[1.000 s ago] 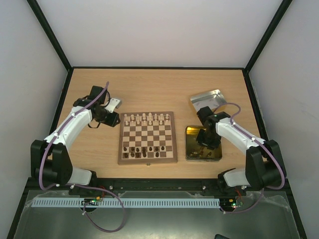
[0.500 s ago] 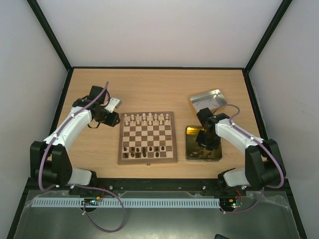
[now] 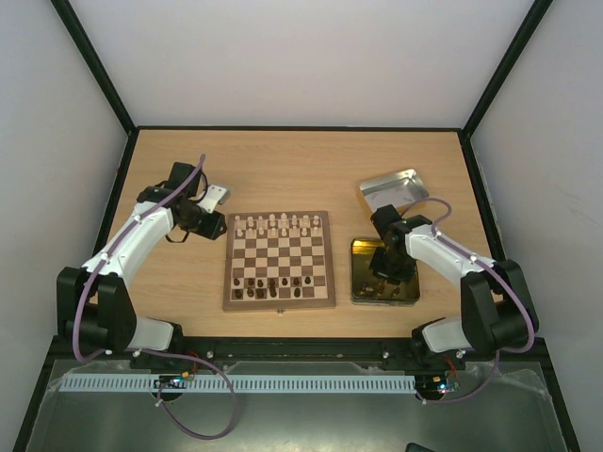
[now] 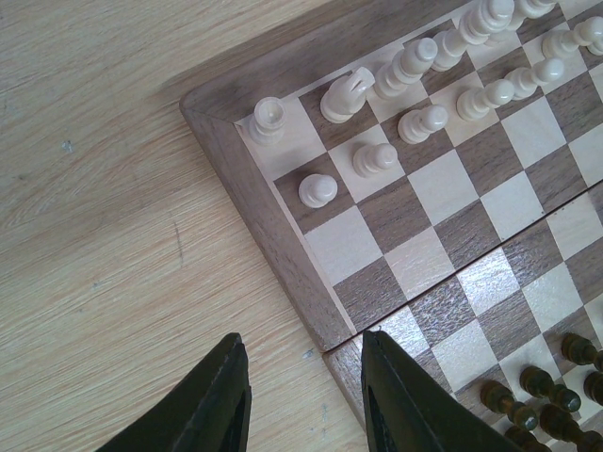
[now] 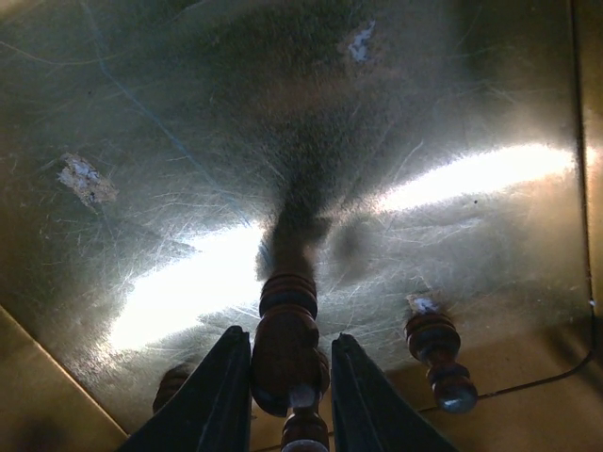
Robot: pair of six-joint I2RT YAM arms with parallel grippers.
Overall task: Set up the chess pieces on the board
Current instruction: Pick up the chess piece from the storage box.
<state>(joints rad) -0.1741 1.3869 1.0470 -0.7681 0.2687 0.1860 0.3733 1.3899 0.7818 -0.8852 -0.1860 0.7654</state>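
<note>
— Wood table (image 3: pixel 283 169), just one. What is on it?

— One board (image 3: pixel 278 256), in the middle, between the two arms. To its right are two tins: a gold tin (image 3: pixel 363 282) just beside the board and a silver tin (image 3: pixel 391 188) farther back, set askew.

— And the grippers?

— Two. The left gripper (image 4: pixel 301 339) hovers over the table at the board's left edge, its fingers spread with nothing between them. The right gripper (image 5: pixel 287 334) is down in the gold tin, its fingers closing around one dark piece (image 5: pixel 285 358).

— Is that piece off the tin floor?

— I cannot tell.

— Anything else in the tin?

— A second piece (image 5: pixel 435 363), also dark, lies just right of the first one. What looks like a third piece (image 5: pixel 174 384) is half hidden by the left finger.

— How many stand on the board?

— Cream pieces (image 3: pixel 278 224) stand in the two far rows and dark pieces (image 3: pixel 273 285) in the two near rows. They are too small to count surely.
</note>
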